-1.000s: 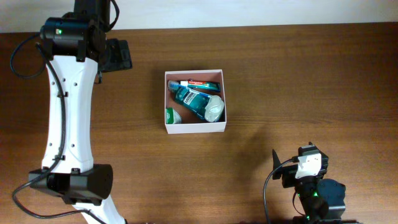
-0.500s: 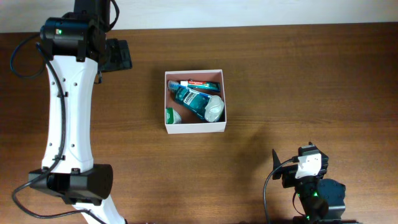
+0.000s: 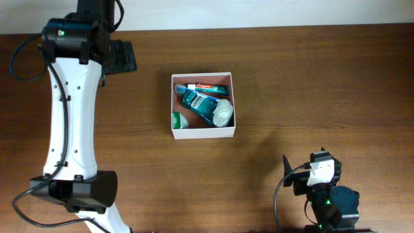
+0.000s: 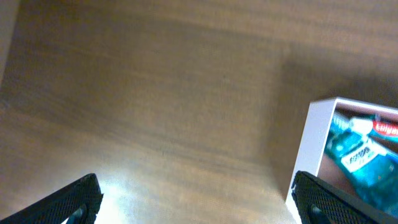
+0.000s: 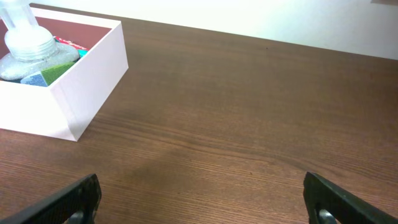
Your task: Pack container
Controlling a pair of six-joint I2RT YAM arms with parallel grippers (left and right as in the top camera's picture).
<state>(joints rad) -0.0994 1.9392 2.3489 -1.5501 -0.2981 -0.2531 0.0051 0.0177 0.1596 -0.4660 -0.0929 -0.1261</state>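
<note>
The container [image 3: 204, 133] is a square white cardboard box with a pinkish-brown inside, at the table's middle. In it lie a teal mouthwash bottle [image 3: 202, 106], a red toothpaste tube [image 3: 208, 85], a clear-capped bottle [image 3: 224, 113] and a small green-and-white item [image 3: 176, 120]. The box also shows in the left wrist view [image 4: 313, 143] and the right wrist view [image 5: 87, 74]. My left gripper [image 4: 199, 199] is open and empty, above bare table to the box's left. My right gripper [image 5: 202, 202] is open and empty, low near the front right, away from the box.
The left arm [image 3: 71, 110] stretches from the front left to the back left of the brown wooden table [image 3: 310, 84]. The right arm's base [image 3: 323, 194] sits at the front right. A white wall [image 5: 311, 25] lies beyond the table's far edge.
</note>
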